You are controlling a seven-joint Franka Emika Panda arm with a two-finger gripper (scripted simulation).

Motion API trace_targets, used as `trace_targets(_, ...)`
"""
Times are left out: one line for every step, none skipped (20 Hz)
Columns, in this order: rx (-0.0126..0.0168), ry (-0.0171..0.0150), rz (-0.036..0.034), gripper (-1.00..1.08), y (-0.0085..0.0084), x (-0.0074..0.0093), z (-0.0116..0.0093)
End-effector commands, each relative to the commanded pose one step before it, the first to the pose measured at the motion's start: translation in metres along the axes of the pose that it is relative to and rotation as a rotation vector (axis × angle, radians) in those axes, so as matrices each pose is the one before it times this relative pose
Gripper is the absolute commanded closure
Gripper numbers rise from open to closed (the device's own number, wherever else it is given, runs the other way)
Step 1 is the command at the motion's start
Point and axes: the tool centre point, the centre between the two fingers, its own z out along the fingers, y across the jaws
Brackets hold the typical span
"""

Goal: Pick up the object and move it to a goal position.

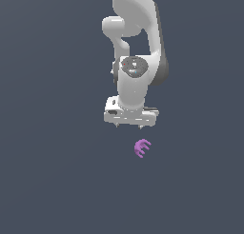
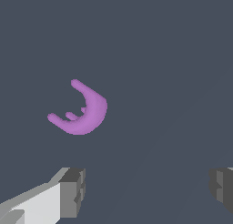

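Currently the end effector (image 1: 129,127) hangs at the end of the white arm (image 1: 136,47), pointing straight down, its two short fingertips (image 1: 141,128) just showing beneath the white hand body. Jaws spread wide: in the wrist view the two grey pads (image 2: 73,191) sit far apart at either side of the picture with bare surface between them; nothing is held.

Object (image 1: 142,148): small, bright purple, claw-shaped, several short curved prongs. It lies on the plain dark grey bench (image 1: 47,180), free of the end effector. In the exterior view it sits just below the fingertips and slightly toward the exterior view's right of the midline between them. Wrist view shows the object (image 2: 82,111) as a curved crescent body with prongs curling off one side, lying outside the gap between the pads, nearer to one pad than the other. No contact between pads and object.
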Motion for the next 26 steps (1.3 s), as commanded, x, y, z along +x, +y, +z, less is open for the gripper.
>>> trace_targets(0.00135, -0.00022, 0.04601, -0.92, -0.00507, 0.0038, 0.00408)
trace_targets(0.00057, -0.00002, 0.02111, -0.92, -0.00235, 0.00163, 0.00186)
trace_targets(0.00058, -0.00002, 0.02233, -0.92, -0.00254, 0.00165, 0.00198)
trace_targets(0.00057, -0.00003, 0.02354, -0.92, -0.00272, 0.00165, 0.00211)
trace_targets(0.00055, -0.00002, 0.0242, -0.92, -0.00285, 0.0016, 0.00219)
trace_targets(0.00051, -0.00002, 0.02417, -0.92, -0.0029, 0.0015, 0.00222)
trace_targets(0.00048, -0.00001, 0.02414, -0.92, -0.00294, 0.00139, 0.00224)
trace_targets(0.00044, -0.00001, 0.02411, -0.92, -0.00299, 0.00128, 0.00226)
trace_targets(0.00041, 0.0, 0.02409, -0.92, -0.00302, 0.00118, 0.00228)
trace_targets(0.00038, 0.00002, 0.02405, -0.92, -0.00305, 0.00107, 0.0023)
trace_targets(0.00035, 0.00003, 0.02402, -0.92, -0.00308, 0.00096, 0.00232)
trace_targets(0.00032, 0.00004, 0.02398, -0.92, -0.00311, 0.00085, 0.00233)
trace_targets(0.00029, 0.00006, 0.02395, -0.92, -0.00313, 0.00074, 0.00235)
trace_targets(0.00027, 0.00008, 0.02392, -0.92, -0.00315, 0.00063, 0.00237)
trace_targets(0.00024, 0.0001, 0.02371, -0.92, -0.00315, 0.00051, 0.00237)
trace_targets(0.00021, 0.00011, 0.02263, -0.92, -0.00301, 0.00038, 0.00228)
trace_targets(0.00018, 0.00012, 0.02136, -0.92, -0.00286, 0.00026, 0.00217)
trace_targets(0.00016, 0.00013, 0.02012, -0.92, -0.0027, 0.00016, 0.00206)
trace_targets(0.00014, 0.00014, 0.01888, -0.92, -0.00253, 0.00008, 0.00195)
trace_targets(0.00012, 0.00014, 0.01763, -0.92, -0.00237, 0.0, 0.00183)
trace_targets(0.00011, 0.00014, 0.0164, -0.92, -0.00221, -0.00006, 0.00171)
trace_targets(0.00009, 0.00014, 0.01518, -0.92, -0.00204, -0.0001, 0.00159)
trace_targets(0.00008, 0.00014, 0.01395, -0.92, -0.00187, -0.00013, 0.00147)
trace_targets(0.00007, 0.00014, 0.01271, -0.92, -0.00171, -0.00016, 0.00135)
trace_targets(0.00006, 0.00013, 0.01149, -0.92, -0.00154, -0.00018, 0.00122)
trace_targets(0.00005, 0.00012, 0.01029, -0.92, -0.00137, -0.00017, 0.0011)
